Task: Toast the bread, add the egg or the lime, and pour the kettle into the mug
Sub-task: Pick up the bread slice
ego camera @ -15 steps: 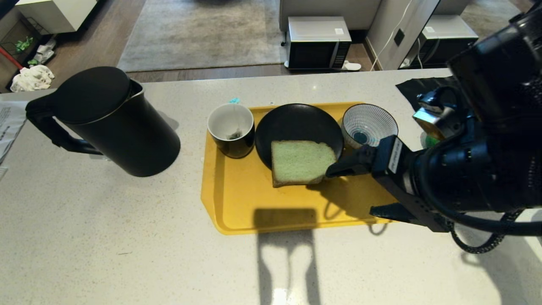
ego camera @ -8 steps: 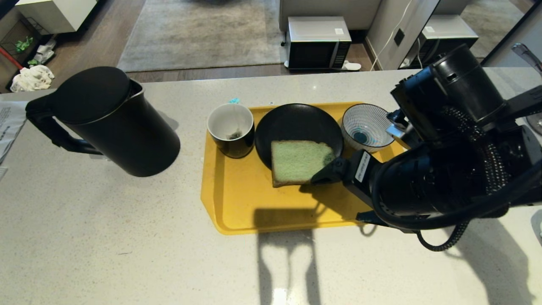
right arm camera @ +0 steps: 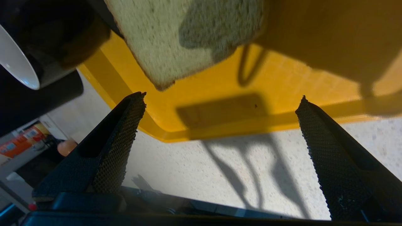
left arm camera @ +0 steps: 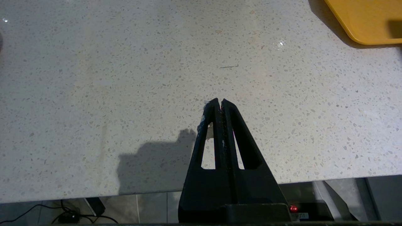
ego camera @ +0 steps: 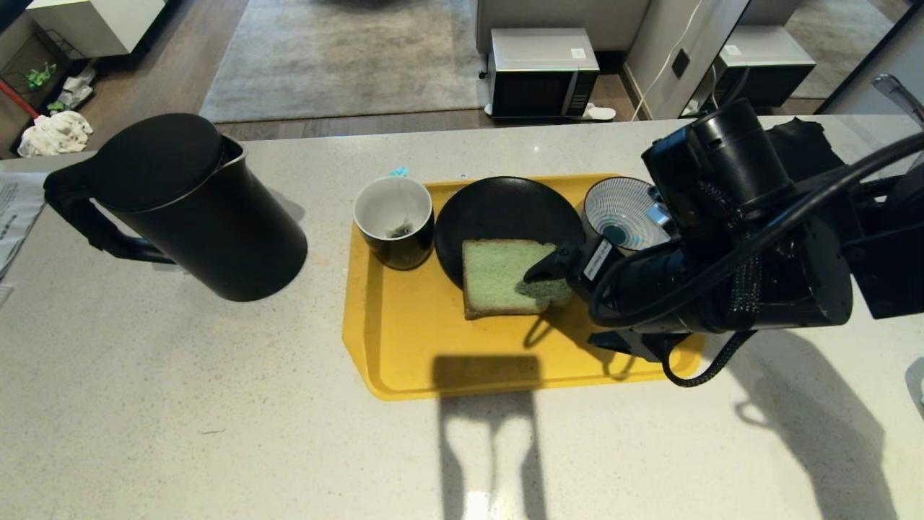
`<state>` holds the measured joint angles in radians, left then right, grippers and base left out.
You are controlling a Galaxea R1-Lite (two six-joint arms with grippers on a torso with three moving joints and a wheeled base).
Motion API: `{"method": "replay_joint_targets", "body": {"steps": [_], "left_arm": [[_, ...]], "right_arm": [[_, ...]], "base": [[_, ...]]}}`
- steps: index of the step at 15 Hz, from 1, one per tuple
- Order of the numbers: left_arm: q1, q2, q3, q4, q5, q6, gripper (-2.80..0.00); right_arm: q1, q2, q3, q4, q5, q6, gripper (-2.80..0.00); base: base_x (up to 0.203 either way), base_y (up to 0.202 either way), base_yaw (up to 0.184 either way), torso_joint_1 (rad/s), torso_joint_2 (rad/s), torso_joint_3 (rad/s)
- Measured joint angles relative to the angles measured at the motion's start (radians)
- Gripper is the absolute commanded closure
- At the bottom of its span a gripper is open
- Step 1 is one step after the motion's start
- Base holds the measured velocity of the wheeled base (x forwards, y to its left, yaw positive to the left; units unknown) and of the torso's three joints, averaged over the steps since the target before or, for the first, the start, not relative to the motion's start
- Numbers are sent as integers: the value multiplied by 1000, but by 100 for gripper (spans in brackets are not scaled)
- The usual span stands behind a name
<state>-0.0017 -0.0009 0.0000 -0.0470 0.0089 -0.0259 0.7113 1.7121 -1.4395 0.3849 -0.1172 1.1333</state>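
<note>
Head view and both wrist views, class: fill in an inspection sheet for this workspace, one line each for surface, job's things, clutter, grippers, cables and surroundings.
Surface: speckled pale counter carrying a yellow tray.
Job's things: bread half on the black plate, half over the tray; mug with a tea bag on the tray's left end; kettle upright on the counter, left of the tray. Egg and lime: nothing seen.
Clutter: striped bowl on the tray; papers at the counter's left edge.
Grippers: right gripper open, above the tray's near edge beside the bread; left gripper shut, over bare counter.
Cables: black hose looping under the right arm.
Surroundings: microwave on the floor, rug.
</note>
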Motion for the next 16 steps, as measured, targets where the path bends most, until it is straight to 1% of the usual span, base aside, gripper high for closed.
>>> {"method": "replay_joint_targets", "body": {"steps": [5,8,10,16], "left_arm": [[0,0,0,0,0,0,0],[0,0,0,0,0,0,0],[0,0,0,0,0,1,0],[0,0,0,0,0,0,0]], "right_arm": [[-53,8,24,-32,6,-7,-280],[-75,9,58,-107,7,-14,-280],[-83,16,61,-124,23,-15,-280],[-92,54,52,-165,27,-20,-280]], "base": [[0,0,0,0,0,0],[0,0,0,0,0,0],[0,0,0,0,0,0],[0,0,0,0,0,0]]}}
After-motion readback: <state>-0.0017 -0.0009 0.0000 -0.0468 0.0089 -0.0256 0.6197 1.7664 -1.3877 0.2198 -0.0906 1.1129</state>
